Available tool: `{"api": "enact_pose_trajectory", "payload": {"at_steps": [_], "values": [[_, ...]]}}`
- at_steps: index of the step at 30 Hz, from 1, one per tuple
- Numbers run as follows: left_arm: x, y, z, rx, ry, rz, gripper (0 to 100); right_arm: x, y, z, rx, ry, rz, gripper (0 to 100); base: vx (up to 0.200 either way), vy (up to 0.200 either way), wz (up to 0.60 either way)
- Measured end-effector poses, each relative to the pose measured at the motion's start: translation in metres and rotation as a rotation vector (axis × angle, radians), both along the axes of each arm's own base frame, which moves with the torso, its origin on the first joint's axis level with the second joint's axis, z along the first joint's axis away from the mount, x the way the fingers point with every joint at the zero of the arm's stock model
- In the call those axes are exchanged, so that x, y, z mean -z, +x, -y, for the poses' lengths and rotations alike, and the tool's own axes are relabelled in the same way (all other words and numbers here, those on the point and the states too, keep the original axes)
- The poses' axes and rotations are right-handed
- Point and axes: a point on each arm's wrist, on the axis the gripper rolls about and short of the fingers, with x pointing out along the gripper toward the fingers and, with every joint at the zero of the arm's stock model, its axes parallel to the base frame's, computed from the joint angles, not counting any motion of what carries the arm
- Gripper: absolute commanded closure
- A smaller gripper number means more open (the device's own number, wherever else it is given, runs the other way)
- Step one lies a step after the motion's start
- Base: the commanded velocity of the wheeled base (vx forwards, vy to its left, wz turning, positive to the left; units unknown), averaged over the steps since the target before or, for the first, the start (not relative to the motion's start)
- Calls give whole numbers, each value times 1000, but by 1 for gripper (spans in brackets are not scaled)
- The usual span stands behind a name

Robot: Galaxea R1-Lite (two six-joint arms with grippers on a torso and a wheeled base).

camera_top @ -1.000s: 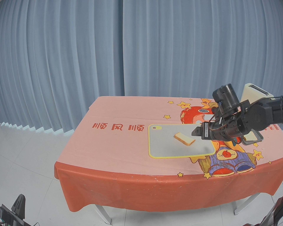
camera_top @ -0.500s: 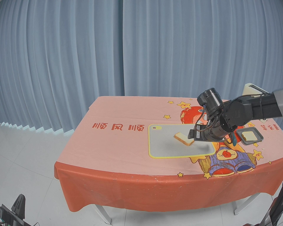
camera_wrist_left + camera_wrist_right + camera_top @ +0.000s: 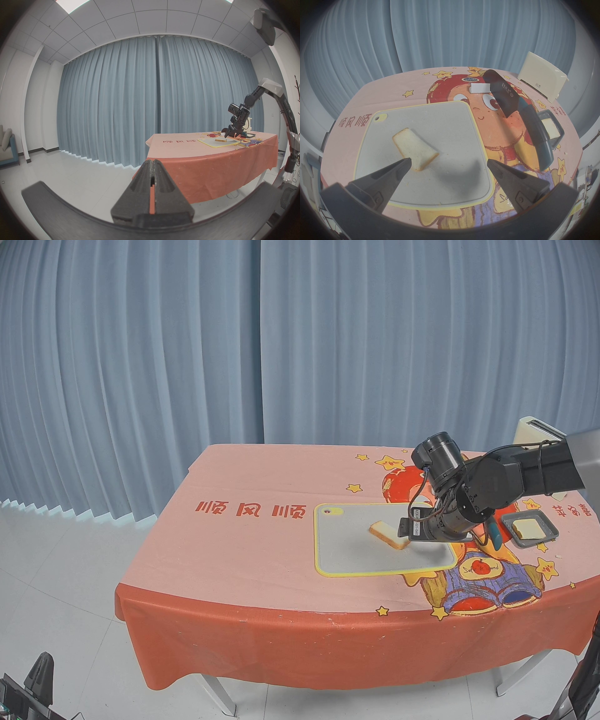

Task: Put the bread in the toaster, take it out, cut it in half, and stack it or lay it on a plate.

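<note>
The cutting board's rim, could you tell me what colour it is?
Yellow, around a grey board; best seen in the right wrist view.

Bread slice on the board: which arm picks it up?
Right. The right end effector is open over the cutting board beside the bread slice; the left end effector is shut, far off the table.

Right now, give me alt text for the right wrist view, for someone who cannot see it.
The open right gripper hovers over a grey cutting board, beside the bread slice lying on it. Beyond are a knife and a cream toaster.
</note>
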Motion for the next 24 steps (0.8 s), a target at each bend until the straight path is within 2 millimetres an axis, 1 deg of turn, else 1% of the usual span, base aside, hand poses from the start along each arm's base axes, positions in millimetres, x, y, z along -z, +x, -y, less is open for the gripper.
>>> {"api": "enact_pose_trajectory", "payload": {"at_steps": [11, 24], "values": [[0, 0, 0, 0, 0, 0, 100, 6, 13, 3, 10, -23, 2, 0, 0, 0, 0], [0, 0, 0, 0, 0, 0, 100, 15, 14, -2, -2, -34, -17, 0, 0, 0, 0]]}}
